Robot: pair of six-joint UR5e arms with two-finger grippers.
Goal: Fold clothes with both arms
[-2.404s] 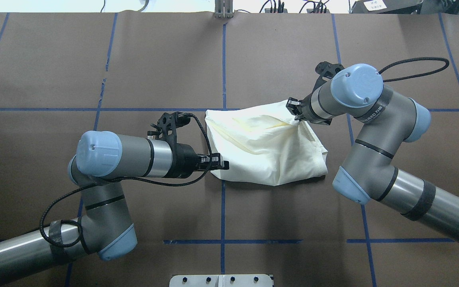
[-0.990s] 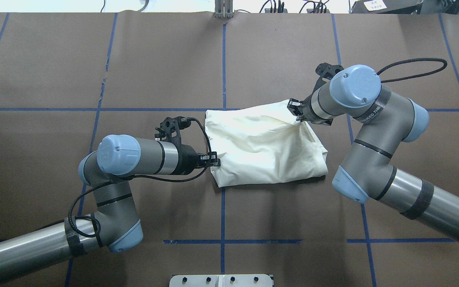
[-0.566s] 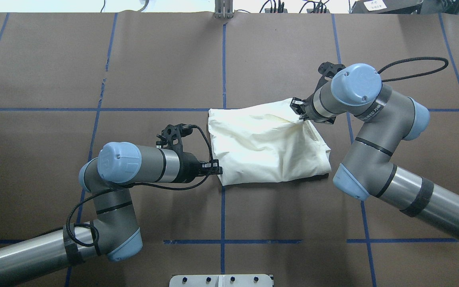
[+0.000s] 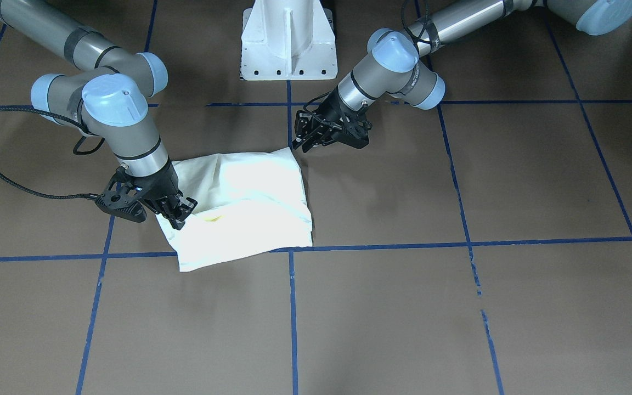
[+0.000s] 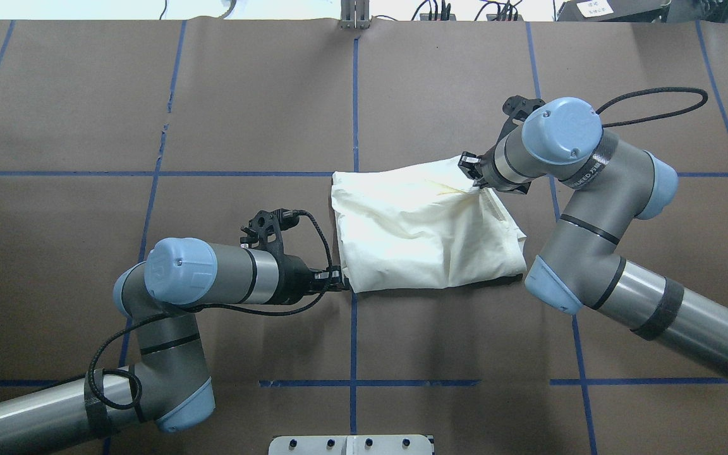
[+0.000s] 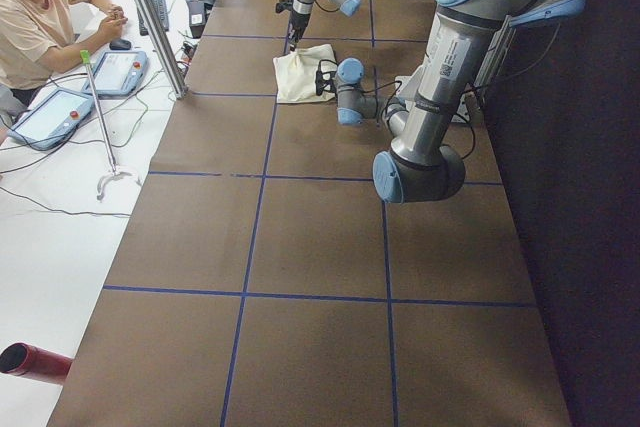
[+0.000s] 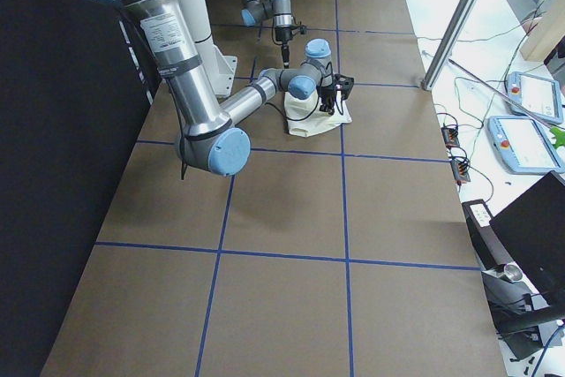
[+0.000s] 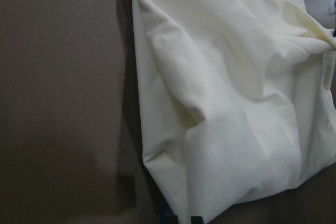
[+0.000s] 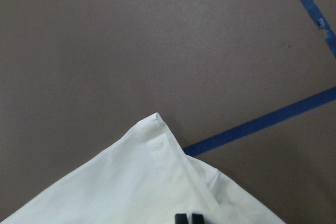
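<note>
Centrally on brown table, cream shirt lay folded into rumpled, creased bundle, plain side showing, seam visible near one corner. Right gripper pinched far right corner, fingertips nearly together. Left gripper sat at near left corner, touching edge; whether jaws gripped fabric could not be told.

Left arm and right arm reach inward low, right gripper pinched closed (left gripper unclear).
</note>
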